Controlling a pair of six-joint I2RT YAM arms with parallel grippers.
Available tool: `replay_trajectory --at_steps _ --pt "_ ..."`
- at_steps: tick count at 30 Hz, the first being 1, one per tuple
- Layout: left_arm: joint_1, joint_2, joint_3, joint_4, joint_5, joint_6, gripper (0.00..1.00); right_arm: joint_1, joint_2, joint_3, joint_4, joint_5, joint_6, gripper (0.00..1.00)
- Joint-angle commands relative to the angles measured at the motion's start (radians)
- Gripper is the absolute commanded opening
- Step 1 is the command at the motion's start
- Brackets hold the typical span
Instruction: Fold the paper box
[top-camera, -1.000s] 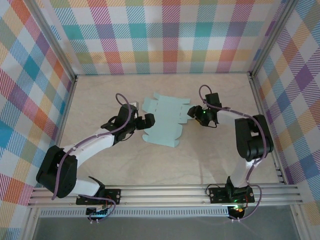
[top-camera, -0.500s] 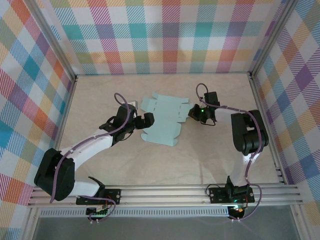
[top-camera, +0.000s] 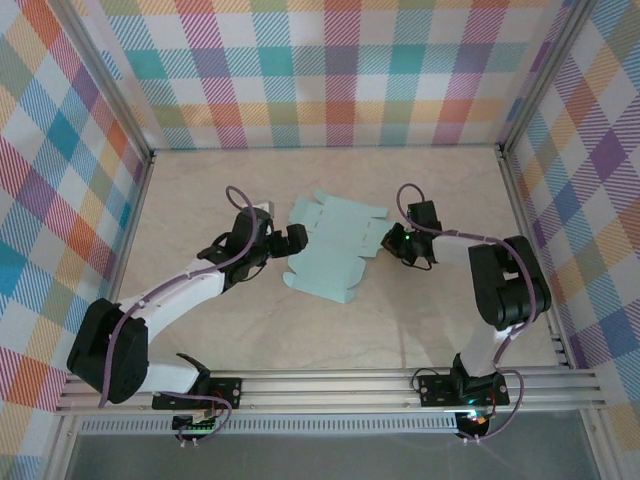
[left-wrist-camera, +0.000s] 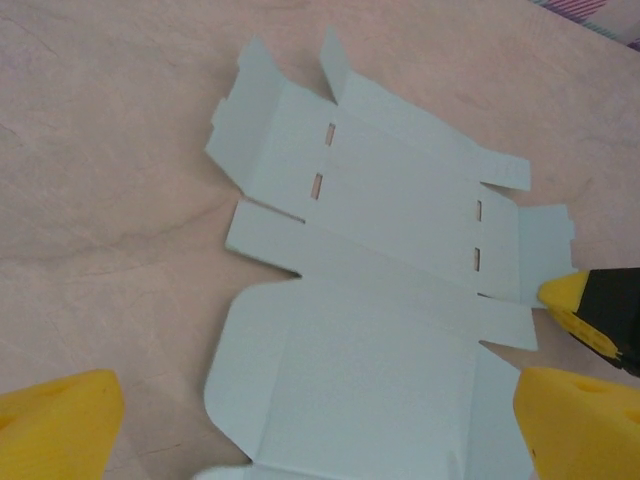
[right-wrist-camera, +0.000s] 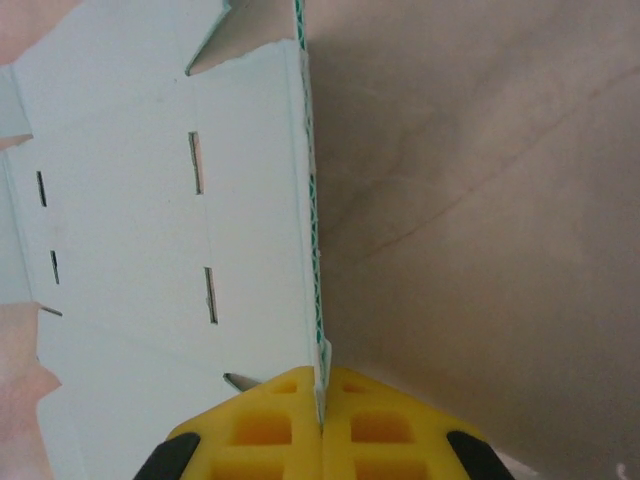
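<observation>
— Near the middle of the pale, marbled beige tabletop (top-camera: 250, 330) we have the paper box (top-camera: 335, 250), and it is a flat die-cut sheet of corrugated mint-blue card, nowhere near a box.

— So how far along do we judge ourselves?

— Barely started. No panel stands as a wall, no tab sits in a slot. Nearly every fold is left to do, as far as we can see.

— And the arms?

— Our right gripper (right-wrist-camera: 320, 400) has its yellow pads pressed together on the sheet's right-hand edge, the card running straight into the seam between them. Our left gripper (top-camera: 292, 242) sits at the sheet's left side with its fingers spread wide, holding nothing.

— What is the card like?

— Matte and smooth, stiff enough that we expect it to hold its shape. We see narrow slots cut in pairs, small square tabs along the ends, and one large flap with rounded corners nearest the left wrist camera. Faint crease lines divide the panels. The green zigzag of the corrugated core runs along the pinched edge, and a far corner flap curls up slightly.
</observation>
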Motion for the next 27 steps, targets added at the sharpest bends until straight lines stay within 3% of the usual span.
replay_trajectory --at_steps 1,2,3,7,9,12,17,27 --pt "-0.009 0.017 0.03 -0.017 -0.019 -0.021 1.0 0.049 -0.025 -0.036 0.077 0.094 0.164 0.0" --pt "-0.009 0.022 0.032 -0.015 -0.022 -0.024 1.0 0.065 -0.029 -0.04 0.089 0.089 0.171 0.0" --pt "-0.009 0.027 0.031 -0.014 -0.021 -0.025 1.0 0.075 -0.038 -0.044 0.095 0.087 0.17 0.07" --pt "-0.009 0.031 0.029 -0.009 -0.018 -0.029 1.0 0.05 -0.129 -0.059 -0.001 0.201 0.064 0.59" --pt "-0.009 0.028 0.031 -0.013 -0.023 -0.017 1.0 0.009 -0.151 -0.025 -0.07 0.205 -0.038 0.72" --pt "-0.008 0.023 0.033 -0.022 -0.035 0.009 1.0 -0.048 -0.118 0.092 -0.167 0.141 -0.223 0.78" --pt "-0.009 0.019 0.035 -0.03 -0.033 0.017 1.0 -0.087 0.101 0.428 -0.401 0.02 -0.451 0.79" --pt "-0.01 -0.027 0.032 -0.077 -0.059 0.035 1.0 -0.045 0.473 0.855 -0.487 -0.159 -0.374 0.71"
